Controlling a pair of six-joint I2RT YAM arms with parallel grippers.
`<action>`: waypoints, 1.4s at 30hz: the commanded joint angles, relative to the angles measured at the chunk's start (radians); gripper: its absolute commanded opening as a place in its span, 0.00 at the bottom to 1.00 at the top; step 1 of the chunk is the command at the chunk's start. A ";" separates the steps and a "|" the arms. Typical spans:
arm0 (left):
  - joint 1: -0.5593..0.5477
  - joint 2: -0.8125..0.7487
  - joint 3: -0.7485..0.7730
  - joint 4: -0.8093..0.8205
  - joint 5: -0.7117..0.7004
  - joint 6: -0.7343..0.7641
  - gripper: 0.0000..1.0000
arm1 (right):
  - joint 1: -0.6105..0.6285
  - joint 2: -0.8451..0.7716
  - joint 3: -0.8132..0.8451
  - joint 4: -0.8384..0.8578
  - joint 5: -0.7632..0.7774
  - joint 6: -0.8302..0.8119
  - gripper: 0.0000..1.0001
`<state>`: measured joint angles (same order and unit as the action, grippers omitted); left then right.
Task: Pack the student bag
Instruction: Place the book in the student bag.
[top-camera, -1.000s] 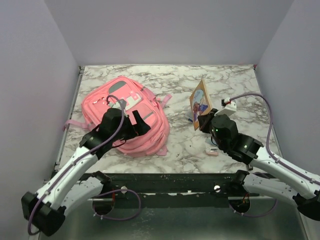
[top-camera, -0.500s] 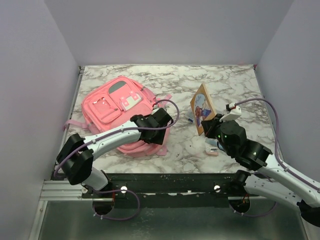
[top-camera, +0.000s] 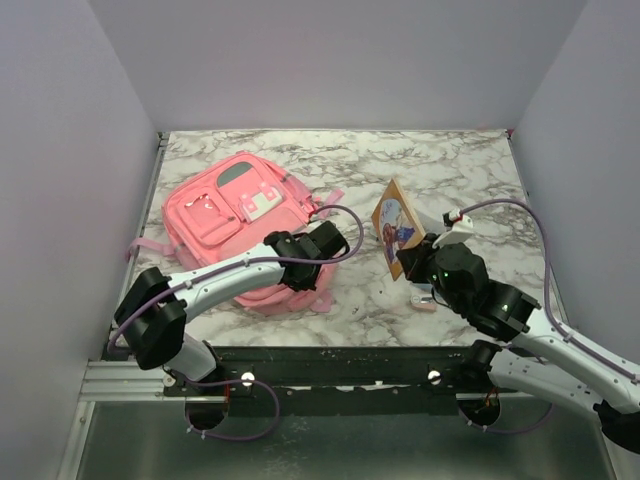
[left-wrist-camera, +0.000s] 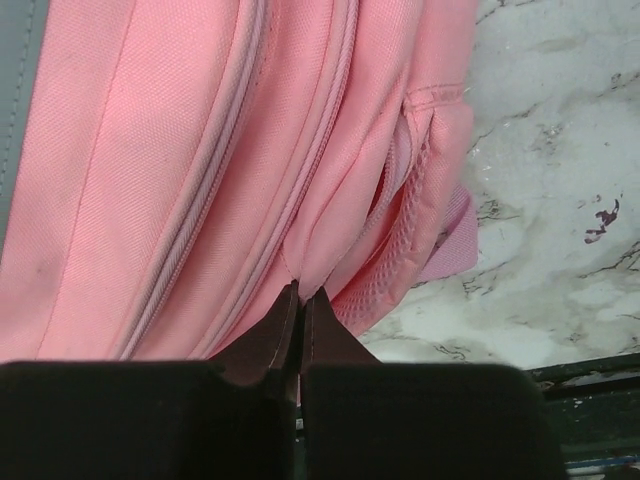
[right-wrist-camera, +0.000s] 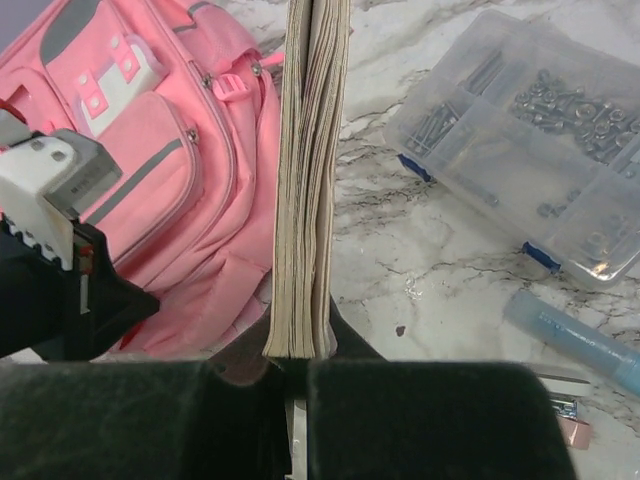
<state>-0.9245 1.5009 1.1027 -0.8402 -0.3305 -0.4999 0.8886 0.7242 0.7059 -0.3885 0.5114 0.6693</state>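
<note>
2 grippers busy | left gripper (left-wrist-camera: 300, 297) pinches student bag (left-wrist-camera: 150, 150) seam, 4 o'clock | right gripper (right-wrist-camera: 300, 352) clamps upright book (right-wrist-camera: 312, 150), 3 o'clock

A robot lab cell: a marble-patterned bench (top-camera: 470, 170) boxed in by plain grey walls (top-camera: 340, 60), with a left arm (top-camera: 205, 285) and right arm (top-camera: 545, 325) bolted to a metal frame (top-camera: 340, 362) at its near edge.
</note>
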 joint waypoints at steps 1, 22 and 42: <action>0.000 -0.103 0.058 -0.033 -0.092 0.008 0.00 | -0.002 0.015 -0.021 0.026 -0.056 0.023 0.01; 0.015 -0.554 -0.010 0.341 -0.290 0.015 0.00 | -0.004 0.199 -0.214 0.704 -0.847 0.574 0.01; 0.016 -0.550 0.017 0.327 -0.044 0.084 0.00 | -0.005 1.067 0.067 1.484 -0.759 0.695 0.01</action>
<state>-0.9047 0.9600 1.0657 -0.6193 -0.4591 -0.4507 0.8883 1.6909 0.6453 1.0245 -0.3477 1.4265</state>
